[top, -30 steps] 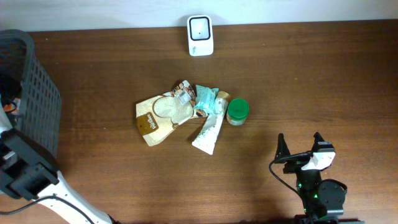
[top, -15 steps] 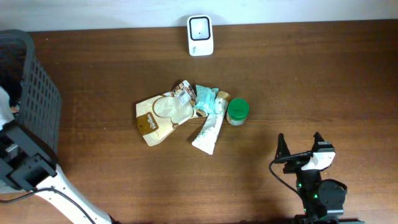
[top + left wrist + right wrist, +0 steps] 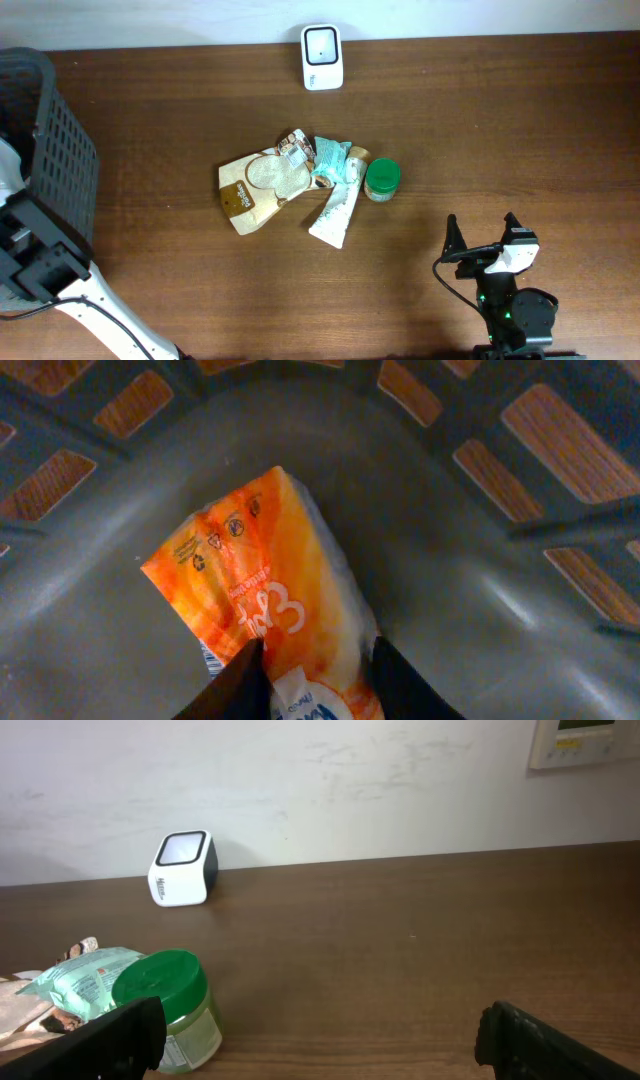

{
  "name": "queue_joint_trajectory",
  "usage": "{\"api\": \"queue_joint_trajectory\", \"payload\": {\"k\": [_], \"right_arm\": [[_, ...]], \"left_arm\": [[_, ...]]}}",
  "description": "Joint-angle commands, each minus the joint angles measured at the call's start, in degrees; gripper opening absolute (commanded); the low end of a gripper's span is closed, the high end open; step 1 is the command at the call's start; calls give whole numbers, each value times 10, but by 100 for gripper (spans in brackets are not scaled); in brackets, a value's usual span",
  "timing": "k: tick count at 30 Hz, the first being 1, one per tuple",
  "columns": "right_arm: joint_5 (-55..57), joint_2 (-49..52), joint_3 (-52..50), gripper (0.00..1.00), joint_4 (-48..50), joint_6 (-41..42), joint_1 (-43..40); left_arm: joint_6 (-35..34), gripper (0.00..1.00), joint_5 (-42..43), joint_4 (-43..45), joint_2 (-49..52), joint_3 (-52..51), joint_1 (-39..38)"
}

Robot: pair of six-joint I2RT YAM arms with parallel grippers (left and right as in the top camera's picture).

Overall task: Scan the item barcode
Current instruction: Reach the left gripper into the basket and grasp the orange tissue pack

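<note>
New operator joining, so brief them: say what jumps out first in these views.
An orange packet lies on the floor of the dark basket, pinched at one end by the left end effector. In the middle of the table sits a heap of packets beside a green-lidded jar, and a white scanner stands at the far edge.

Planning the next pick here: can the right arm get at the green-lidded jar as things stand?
Probably yes. The right pincer is open and empty, with only bare table between it and the jar. The jar stands upright at the near edge of the pile, a green packet on its left side.
</note>
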Motion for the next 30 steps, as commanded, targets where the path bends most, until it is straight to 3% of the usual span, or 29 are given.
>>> {"api": "queue_joint_trajectory", "payload": {"k": [1,2,8,16,20,26,30], "right_arm": [[-3,-4,-5,98,1,4,5],[-3,-4,-5,98,1,4,5],[-3,-4,-5,98,1,4,5],[-3,-4,-5,98,1,4,5],[-3,-4,-5,98,1,4,5],[-3,-4,-5,98,1,4,5],[-3,-4,-5,98,1,4,5]], "left_arm": [[2,5,8,-16,15,-1,2],[2,0,8,-17,15,0,2],[1,0,8,-39,-17,3,2],[1,0,29,-73,-159,3,-4],[1,0,73,-77,-227,3,-8],[1,0,246,-94,-356,3,-9],[1,0,297,-105,-411,3,-36]]}}
